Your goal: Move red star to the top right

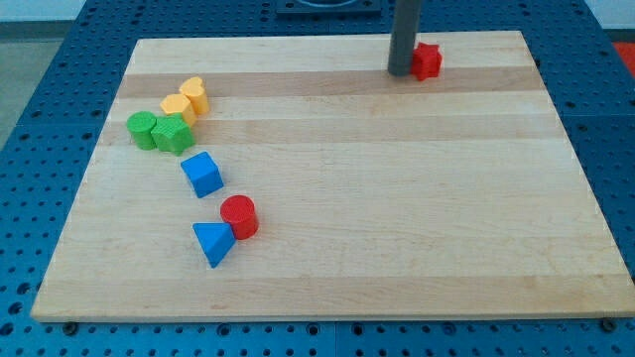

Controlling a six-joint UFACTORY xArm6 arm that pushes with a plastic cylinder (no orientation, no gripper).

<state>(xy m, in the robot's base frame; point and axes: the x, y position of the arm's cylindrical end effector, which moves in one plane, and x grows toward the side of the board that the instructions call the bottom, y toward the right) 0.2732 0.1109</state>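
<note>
My tip (401, 72) touches the left side of red star (427, 61), near the surface (397, 198) top edge. Open room to its right; no pincer on this rig

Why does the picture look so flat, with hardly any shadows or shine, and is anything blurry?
In the camera view, the light is soft and even: the wooden board shows no glare, and blocks like the red cylinder cast only faint shadows. My tip beside the red star looks slightly soft; the rest is fairly sharp.
</note>
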